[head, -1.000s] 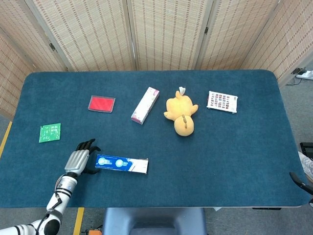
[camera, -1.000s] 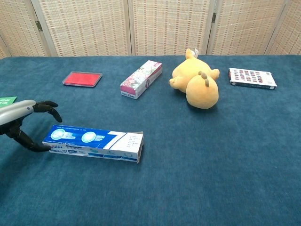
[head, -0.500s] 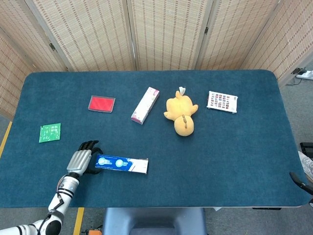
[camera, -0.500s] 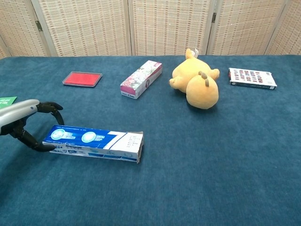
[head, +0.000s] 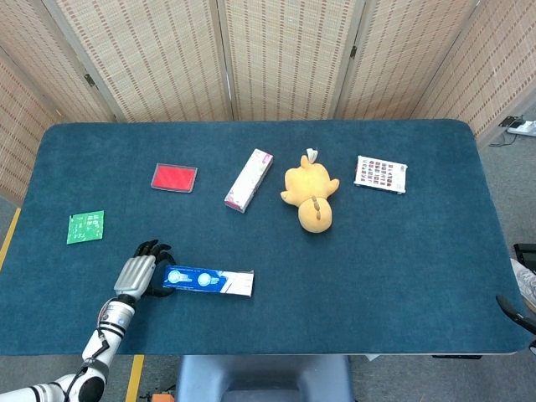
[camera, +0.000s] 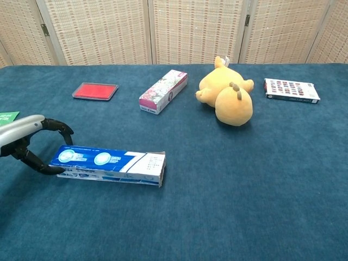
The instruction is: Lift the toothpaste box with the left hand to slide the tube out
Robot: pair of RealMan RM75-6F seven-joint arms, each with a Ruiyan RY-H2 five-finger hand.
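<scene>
Toothpaste box (camera: 107, 165) lay flat on the blue table (head: 402, 276), near the front edge at about 7 o'clock from table centre, long axis running 9 to 3 o'clock. Blue printed end pointed to 9 o'clock; white end with a raised open flap pointed to 3 o'clock.

Fingers (camera: 58, 125) of the left hand (camera: 27, 140) were curved and spread apart around the box's 9 o'clock end. In the chest view the upper fingers arched over the end's top and a lower dark finger lay along the table, touching the box's near bottom corner. Whether the upper fingers touched the box could not be told. Box still sat on the table, not lifted. The head view showed the same hand (head: 142, 272) with dark fingertips against the box end (head: 208, 281), silver back of hand facing up, forearm trailing toward 7 o'clock off the table edge.

Right hand was seen only at the right edge of the head view.

Outward from the box: green card (head: 85, 227) at 10 o'clock, near the left edge. Red flat case (camera: 95, 90) at 12 o'clock, well apart. Pink-and-white carton (camera: 163, 91) at 1 o'clock, lying at a slant. Yellow plush toy (camera: 228, 98) just right of the carton, apart from it. Patterned flat box (camera: 292, 90) farthest out at 2 o'clock, near the right edge.
</scene>
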